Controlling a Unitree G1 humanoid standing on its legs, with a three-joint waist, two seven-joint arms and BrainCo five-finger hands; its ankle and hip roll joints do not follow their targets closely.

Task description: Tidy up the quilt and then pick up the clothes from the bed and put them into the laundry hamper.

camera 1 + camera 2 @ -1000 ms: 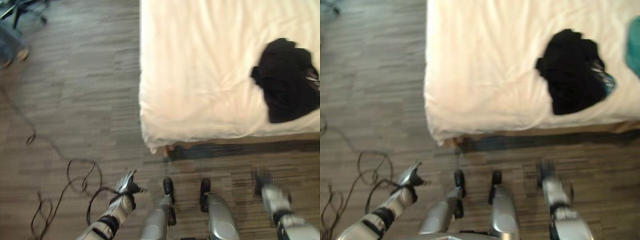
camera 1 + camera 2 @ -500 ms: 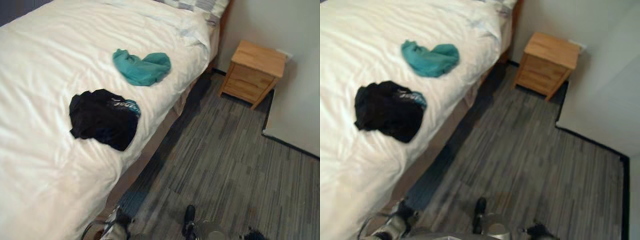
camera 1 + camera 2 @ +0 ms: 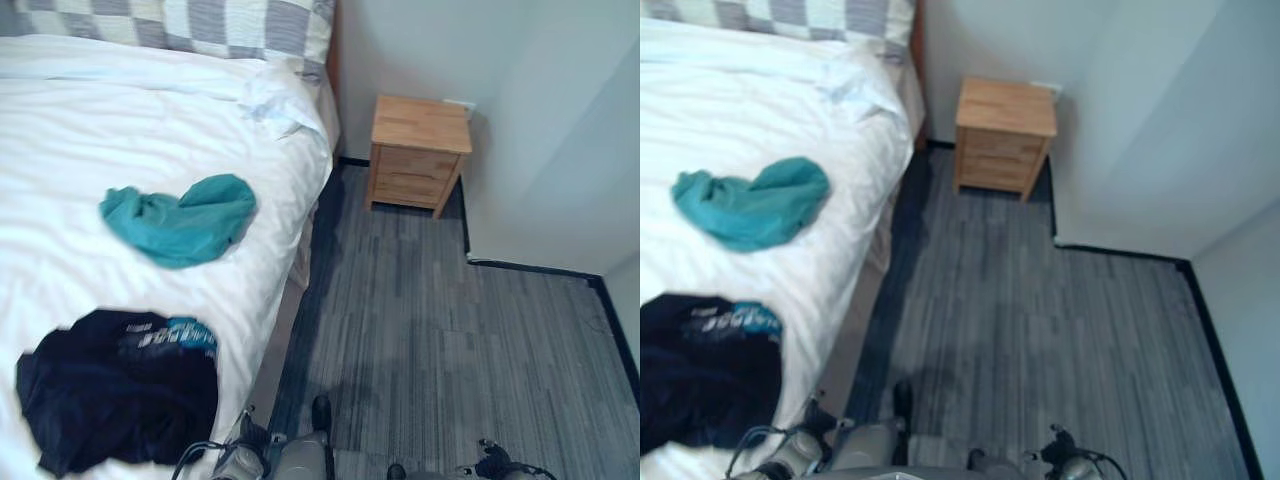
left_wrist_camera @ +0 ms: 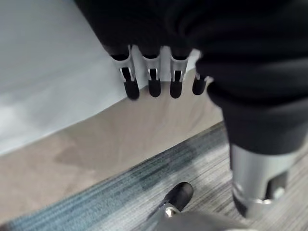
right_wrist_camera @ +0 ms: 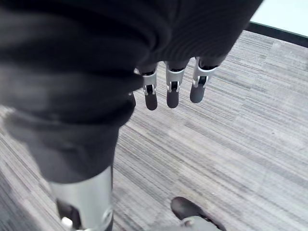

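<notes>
Down low, near the lower edge of the head views: left hand [image 3: 240, 462] hanging beside the bed's edge, right hand [image 3: 492, 463] hanging over the grey plank floor [image 3: 450, 330]. Both arms lowered, neither touching anything. Left hand's fingers [image 4: 151, 79] straight and side by side, pointing down past the edge of the white quilt [image 3: 90, 140], empty. Right hand's fingers [image 5: 172, 89] likewise straight and relaxed above the floor, holding nothing. On the quilt: teal garment [image 3: 180, 218] crumpled near the middle, black garment [image 3: 115, 388] bunched nearer the robot, close to the left hand but apart from it. Checked pillow [image 3: 200, 22] at the head of the bed. Wooden nightstand [image 3: 418, 152] against the wall beside the bed.
</notes>
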